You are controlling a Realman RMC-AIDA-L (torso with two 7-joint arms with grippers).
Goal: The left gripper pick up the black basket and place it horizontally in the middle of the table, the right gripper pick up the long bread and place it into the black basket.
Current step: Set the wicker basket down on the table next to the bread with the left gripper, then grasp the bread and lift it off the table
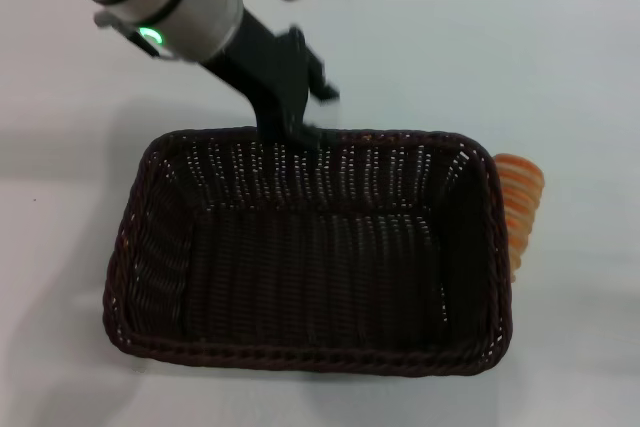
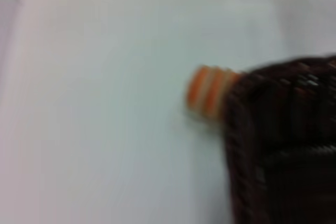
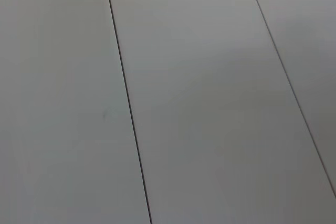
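The black basket (image 1: pixel 305 257) fills the middle of the head view, long side across, open side up. My left gripper (image 1: pixel 283 125) reaches down from the upper left on its arm with the green light and is opening at the middle of the basket's far rim. The long bread (image 1: pixel 520 203), striped orange and cream, lies on the table (image 1: pixel 500 57) against the basket's right end, partly hidden by it. The left wrist view shows the bread's end (image 2: pixel 207 92) sticking out from behind the basket's corner (image 2: pixel 283 145). My right gripper is out of view.
The white tabletop stretches around the basket, with bare surface behind it and to the left (image 1: pixel 60 147). The right wrist view shows only plain grey panels with thin dark seams (image 3: pixel 126 103).
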